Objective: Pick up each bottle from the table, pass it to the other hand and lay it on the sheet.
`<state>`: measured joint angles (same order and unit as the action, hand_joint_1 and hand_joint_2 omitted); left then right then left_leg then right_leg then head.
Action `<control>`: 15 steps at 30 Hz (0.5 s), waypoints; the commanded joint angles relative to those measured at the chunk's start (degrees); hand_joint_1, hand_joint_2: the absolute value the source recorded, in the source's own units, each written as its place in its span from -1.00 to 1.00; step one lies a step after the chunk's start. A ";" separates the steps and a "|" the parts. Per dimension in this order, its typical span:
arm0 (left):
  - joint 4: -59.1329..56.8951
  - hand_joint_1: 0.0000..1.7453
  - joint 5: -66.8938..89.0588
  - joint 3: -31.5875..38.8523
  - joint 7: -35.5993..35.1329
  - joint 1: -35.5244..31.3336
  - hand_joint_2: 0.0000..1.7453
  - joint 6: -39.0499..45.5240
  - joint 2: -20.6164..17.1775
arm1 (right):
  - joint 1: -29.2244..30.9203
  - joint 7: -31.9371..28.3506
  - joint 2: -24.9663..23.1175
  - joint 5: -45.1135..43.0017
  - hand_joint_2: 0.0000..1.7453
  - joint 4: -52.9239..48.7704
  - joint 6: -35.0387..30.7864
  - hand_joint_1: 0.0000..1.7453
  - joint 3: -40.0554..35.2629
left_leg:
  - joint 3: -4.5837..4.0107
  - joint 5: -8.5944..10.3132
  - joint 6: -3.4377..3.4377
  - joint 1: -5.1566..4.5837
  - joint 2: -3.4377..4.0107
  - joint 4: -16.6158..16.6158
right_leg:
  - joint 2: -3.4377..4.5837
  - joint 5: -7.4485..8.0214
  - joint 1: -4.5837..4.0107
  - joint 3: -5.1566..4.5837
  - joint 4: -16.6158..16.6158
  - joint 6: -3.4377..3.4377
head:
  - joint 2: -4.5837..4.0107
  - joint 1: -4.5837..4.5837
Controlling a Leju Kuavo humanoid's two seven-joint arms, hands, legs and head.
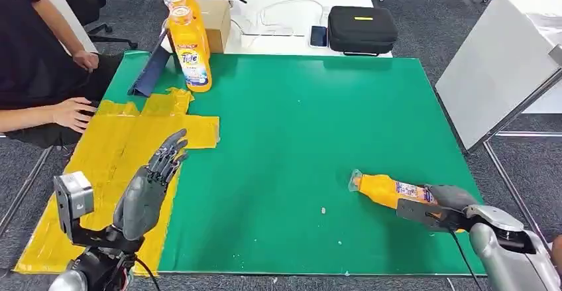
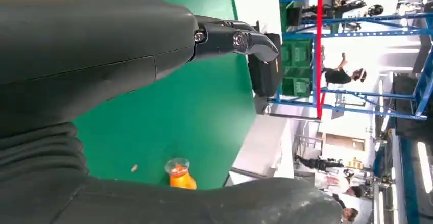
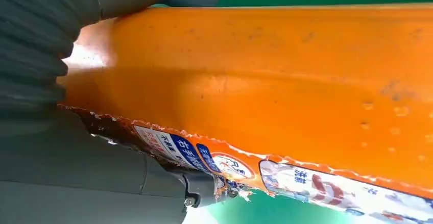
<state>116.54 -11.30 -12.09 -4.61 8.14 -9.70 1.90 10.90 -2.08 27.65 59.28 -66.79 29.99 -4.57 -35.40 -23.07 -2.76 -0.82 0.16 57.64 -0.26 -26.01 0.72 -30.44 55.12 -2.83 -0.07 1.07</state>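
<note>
The right hand (image 1: 445, 206) grips an orange bottle (image 1: 388, 190) lying on its side on the green table (image 1: 311, 138), near the table's front right corner, cap pointing toward the middle. The left hand (image 1: 151, 188) holds nothing, its fingers spread apart above the edge of the yellow sheet (image 1: 112, 152). 3 more orange bottles (image 1: 189, 39) stand upright at the table's far left, beside a cardboard box (image 1: 215, 22).
</note>
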 commanded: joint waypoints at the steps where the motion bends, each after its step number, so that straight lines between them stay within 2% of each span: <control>1: -2.70 -1.00 0.24 1.14 0.58 0.95 -1.00 -0.35 -1.05 | -2.01 0.25 -3.87 -3.61 1.00 1.00 -3.11 1.00 1.71 | 0.09 0.03 0.27 0.10 -0.14 -0.11 | -0.10 0.03 -0.08 0.13 -0.14 0.17 | 0.00 0.00; 5: 1.89 -1.00 1.20 1.78 -0.18 5.43 -1.00 0.19 -0.14 | -0.20 6.44 -16.66 -13.29 1.00 -16.77 -7.25 1.00 11.21 | 0.04 -0.06 0.29 0.08 0.37 -0.04 | 0.41 0.07 -0.08 -0.08 -0.01 0.20 | 0.02 -0.04; 7: 2.70 -1.00 1.27 1.13 -0.19 6.72 -1.00 0.02 0.69 | 2.28 9.79 -22.31 -17.36 1.00 -26.16 -7.60 1.00 12.58 | -0.03 -0.10 0.29 0.04 0.55 -0.02 | 0.58 0.11 -0.09 0.42 0.08 0.14 | 0.00 -0.04; 8: 2.81 -1.00 1.22 0.72 -0.06 7.01 -1.00 -0.01 1.14 | 3.14 10.69 -24.88 -20.17 1.00 -29.64 -7.78 1.00 13.11 | -0.21 -0.03 0.26 -0.03 0.77 0.04 | 0.77 0.22 -0.05 0.17 0.24 0.00 | 0.02 0.00; 9: 1.79 -1.00 0.69 0.28 0.35 6.32 -1.00 0.03 -1.77 | 4.17 12.78 -27.49 -22.31 1.00 -33.41 -7.46 1.00 12.60 | -0.30 -0.07 0.37 -0.04 0.97 0.11 | 0.97 0.27 -0.04 -0.02 0.39 0.06 | 0.00 0.00; 12: 0.23 -1.00 -2.69 1.46 2.02 4.96 -1.00 -1.21 -2.10 | 5.46 14.69 -30.76 -25.49 1.00 -38.88 -7.72 1.00 8.44 | -0.42 0.14 0.38 -0.07 0.81 0.01 | 0.70 0.32 -0.05 -0.19 0.37 0.12 | 0.00 0.02; 13: 0.31 -1.00 -3.46 1.48 2.05 4.61 1.00 -1.45 -1.85 | 5.60 15.01 -31.07 -25.50 1.00 -39.47 -7.62 1.00 6.60 | -0.41 0.14 0.47 -0.04 0.82 0.04 | 0.66 0.29 -0.07 -0.20 0.42 0.17 | 0.00 0.00; 15: 0.61 -1.00 -7.29 1.04 1.82 3.71 1.00 -1.26 -1.21 | 5.51 15.20 -32.77 -25.97 1.00 -39.70 -8.18 1.00 3.34 | -0.40 0.24 0.50 0.05 0.62 0.05 | 0.46 0.25 -0.11 -0.28 0.40 0.19 | 0.00 0.02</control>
<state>118.71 -12.75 -11.61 -3.21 13.75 -10.34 1.68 12.43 11.17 7.45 34.73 -93.60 22.36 4.09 -35.83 -22.77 -2.57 -0.78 0.52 57.60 -0.05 -25.78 0.62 -31.04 55.34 -2.82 -0.07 1.09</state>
